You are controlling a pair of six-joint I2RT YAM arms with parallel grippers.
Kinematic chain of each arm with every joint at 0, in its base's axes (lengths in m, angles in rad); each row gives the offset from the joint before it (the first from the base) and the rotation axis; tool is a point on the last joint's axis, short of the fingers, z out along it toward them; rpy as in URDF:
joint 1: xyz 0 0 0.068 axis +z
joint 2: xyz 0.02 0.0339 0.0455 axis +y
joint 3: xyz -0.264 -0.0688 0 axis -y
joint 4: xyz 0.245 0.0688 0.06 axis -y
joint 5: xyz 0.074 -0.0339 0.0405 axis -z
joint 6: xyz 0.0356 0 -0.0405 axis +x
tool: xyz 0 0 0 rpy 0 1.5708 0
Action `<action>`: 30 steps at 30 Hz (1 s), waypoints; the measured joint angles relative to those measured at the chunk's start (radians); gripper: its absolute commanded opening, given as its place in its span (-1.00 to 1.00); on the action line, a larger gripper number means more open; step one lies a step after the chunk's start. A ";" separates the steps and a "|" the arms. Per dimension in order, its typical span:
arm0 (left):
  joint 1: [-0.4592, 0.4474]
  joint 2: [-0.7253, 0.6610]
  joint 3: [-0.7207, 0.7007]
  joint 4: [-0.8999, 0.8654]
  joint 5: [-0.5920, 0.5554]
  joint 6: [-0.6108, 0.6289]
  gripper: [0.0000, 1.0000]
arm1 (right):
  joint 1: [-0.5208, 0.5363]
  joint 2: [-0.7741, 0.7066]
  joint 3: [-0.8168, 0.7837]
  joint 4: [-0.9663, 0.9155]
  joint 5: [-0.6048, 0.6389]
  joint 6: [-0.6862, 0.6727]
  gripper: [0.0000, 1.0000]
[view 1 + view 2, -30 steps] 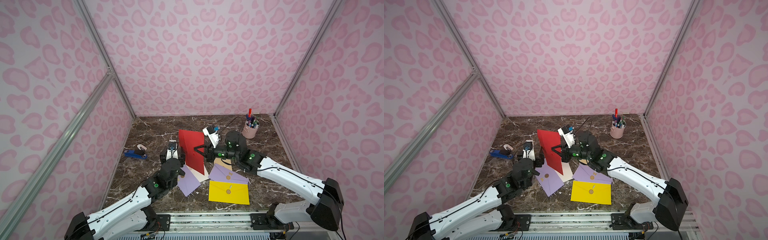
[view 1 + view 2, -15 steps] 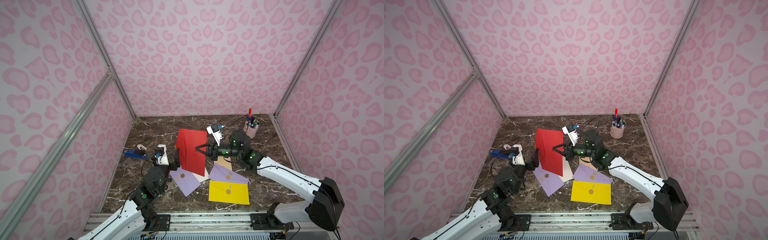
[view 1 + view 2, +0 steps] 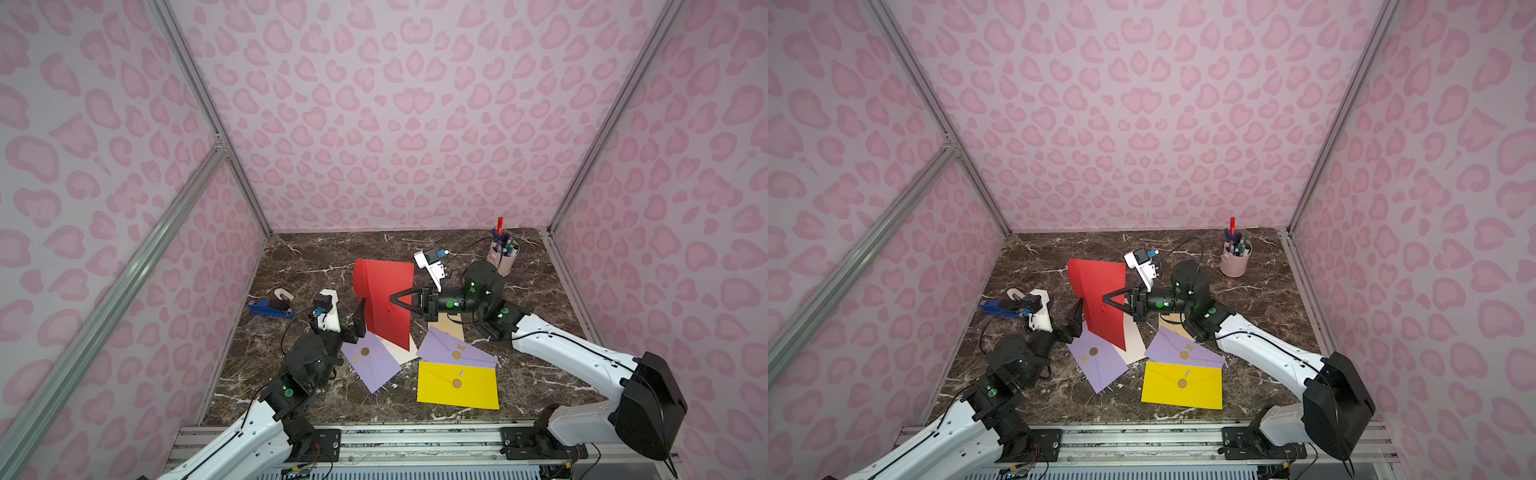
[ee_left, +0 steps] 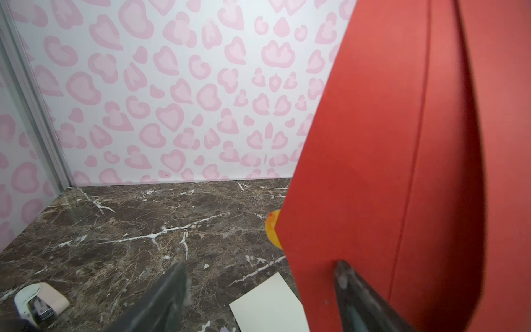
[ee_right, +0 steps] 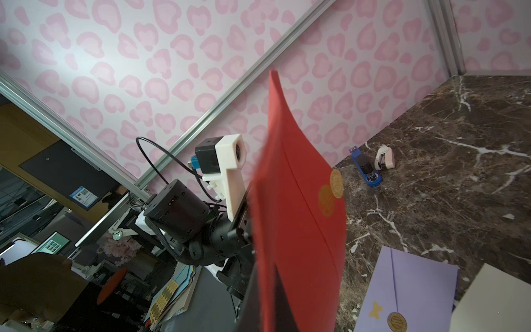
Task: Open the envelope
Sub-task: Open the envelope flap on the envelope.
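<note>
Right pincer (image 3: 392, 299) grips red envelope (image 3: 382, 276) upright — gold seal (image 5: 336, 184) embossing illegible.

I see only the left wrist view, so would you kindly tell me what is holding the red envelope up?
Observer: The right gripper is shut on the red envelope, pinching one side edge and holding it upright.
Operator: Thank you. I see only a sliver of something orange at its edge; what is that?
Observer: In the right wrist view it shows whole: a round gold seal, jutting past the envelope's edge on the side away from the right gripper.
</note>
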 measured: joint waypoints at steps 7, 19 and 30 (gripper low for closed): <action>0.001 -0.076 0.009 -0.017 0.082 -0.004 0.86 | -0.077 0.004 0.034 -0.065 -0.002 -0.029 -1.00; 0.001 -0.095 0.036 -0.031 0.266 -0.026 0.91 | -0.170 0.034 0.093 -0.141 -0.046 -0.075 -1.00; 0.003 -0.070 0.045 -0.030 0.310 -0.026 0.74 | -0.171 0.013 0.082 -0.127 -0.093 -0.055 -1.00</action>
